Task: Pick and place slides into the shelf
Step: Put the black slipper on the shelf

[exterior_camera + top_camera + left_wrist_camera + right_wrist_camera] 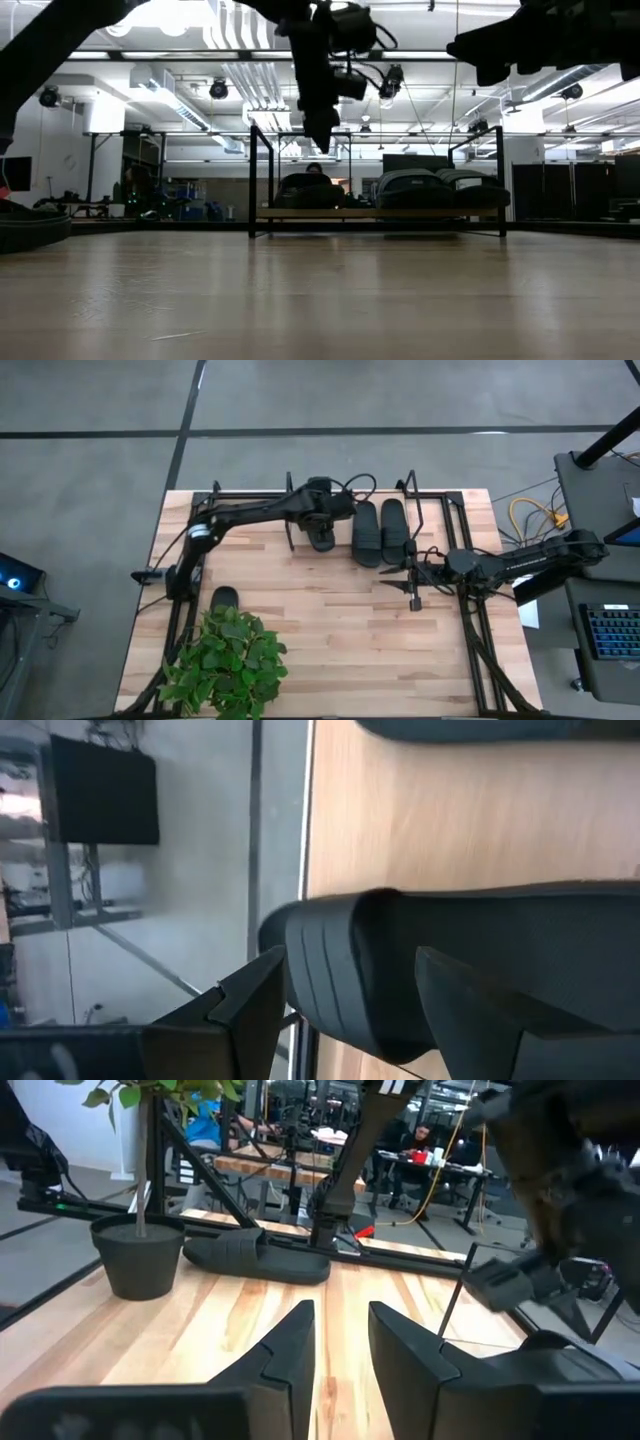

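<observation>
While the left gripper (322, 538) is hanging over the shelf (300, 495) with its jaws standing apart around a slide (450, 970), that slide is risking a snag: judging by the wrist view, a finger (250, 1010) is sitting just outside the strap, and lifting off crooked could drag the slide off the board. Two more slides (380, 530) are lying side by side on the shelf, just right of those jaws. A fourth slide (224, 598) is waiting well apart, beside the plant (230, 660); leaves could be crowding a grasp there. Each slide is looking plain black, wide-strapped and open-toed. The right gripper (340, 1345) is hovering over bare table, jaws slightly apart and holding nothing.
</observation>
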Robot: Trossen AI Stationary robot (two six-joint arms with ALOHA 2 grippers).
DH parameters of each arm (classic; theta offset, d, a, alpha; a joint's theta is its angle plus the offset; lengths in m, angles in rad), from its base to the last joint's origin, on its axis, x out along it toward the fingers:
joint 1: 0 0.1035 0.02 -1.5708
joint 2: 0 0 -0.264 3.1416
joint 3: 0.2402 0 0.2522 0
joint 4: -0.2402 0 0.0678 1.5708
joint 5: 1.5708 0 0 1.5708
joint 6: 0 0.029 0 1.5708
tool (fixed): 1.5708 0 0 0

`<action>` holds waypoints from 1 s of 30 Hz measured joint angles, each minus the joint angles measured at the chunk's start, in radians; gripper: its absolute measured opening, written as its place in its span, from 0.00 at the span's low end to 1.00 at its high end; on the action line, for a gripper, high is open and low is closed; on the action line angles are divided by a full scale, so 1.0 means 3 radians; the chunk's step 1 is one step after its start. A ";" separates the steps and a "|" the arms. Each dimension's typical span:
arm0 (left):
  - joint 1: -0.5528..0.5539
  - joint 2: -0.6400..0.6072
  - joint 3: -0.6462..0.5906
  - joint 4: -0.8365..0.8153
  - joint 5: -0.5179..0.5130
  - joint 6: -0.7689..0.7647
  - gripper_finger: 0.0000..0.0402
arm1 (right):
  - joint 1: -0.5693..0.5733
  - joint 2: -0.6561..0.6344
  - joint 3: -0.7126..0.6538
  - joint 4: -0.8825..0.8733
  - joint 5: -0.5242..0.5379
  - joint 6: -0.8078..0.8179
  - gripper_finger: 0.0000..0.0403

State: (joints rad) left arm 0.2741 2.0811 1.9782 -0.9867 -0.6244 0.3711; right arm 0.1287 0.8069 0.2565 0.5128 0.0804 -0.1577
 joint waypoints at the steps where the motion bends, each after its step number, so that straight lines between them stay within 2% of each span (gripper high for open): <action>1: 0.0017 0.0019 -0.0006 -0.0006 0.0020 -0.0005 0.51 | 0.0000 0.0000 0.0000 -0.0002 0.0000 -0.0002 0.21; 7: 0.0096 0.0038 -0.0030 -0.0091 0.0444 -0.0089 0.51 | 0.0000 0.0003 -0.0003 -0.0029 0.0000 -0.0028 0.20; 15: 0.0239 0.0039 -0.0310 -0.0044 0.0352 -0.0092 0.51 | 0.0000 0.0003 -0.0003 -0.0033 0.0000 -0.0074 0.21; 18: 0.0283 0.0038 -0.0430 0.0140 0.0239 -0.0094 0.51 | 0.0000 0.0003 -0.0003 -0.0033 0.0000 -0.0087 0.21; 25: 0.0378 0.0046 -0.0467 0.0156 0.0242 -0.0082 0.51 | 0.0000 0.0003 -0.0003 -0.0035 0.0000 -0.0116 0.19; 30: 0.0416 0.0055 -0.0469 0.0156 0.0242 -0.0046 0.44 | 0.0000 0.0003 -0.0003 -0.0053 0.0000 -0.0125 0.19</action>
State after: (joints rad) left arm 0.3988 2.0975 1.8374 -0.9399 -0.5518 0.3573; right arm 0.1287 0.8078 0.2558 0.4969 0.0803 -0.1951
